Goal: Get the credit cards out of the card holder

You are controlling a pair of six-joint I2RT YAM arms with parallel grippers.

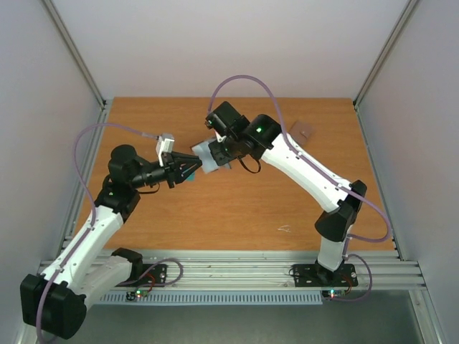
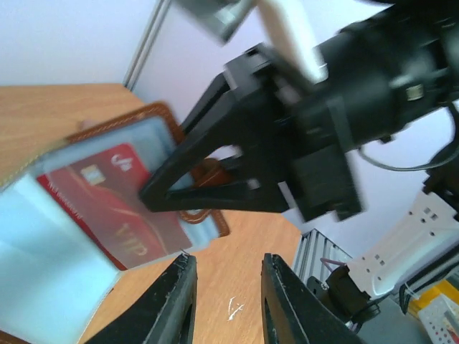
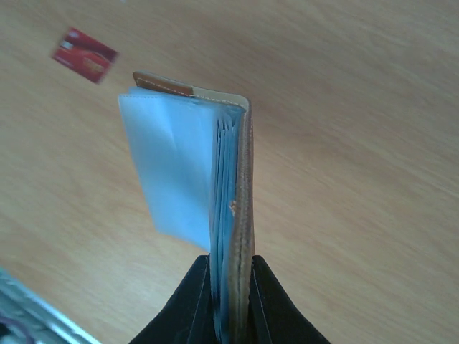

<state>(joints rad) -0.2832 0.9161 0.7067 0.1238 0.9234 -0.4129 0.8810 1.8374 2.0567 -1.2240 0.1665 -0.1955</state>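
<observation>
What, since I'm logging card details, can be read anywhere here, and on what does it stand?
"VIP": on the red card tucked in the card holder, seen in the left wrist view.
White emblem and small print on that red card: too blurred to read.
Markings on the loose red card lying on the table: too small to read.
Nothing else carries legible text.

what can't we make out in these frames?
- Card count in the card holder: right wrist view is edge-on; left wrist view shows one red card, rest blurred and cut by the left edge.
- Top view: holder small, partly covered by right claw and left claw.
- Loose card on the table: print blurred in right wrist view, tiny from the top.
</observation>
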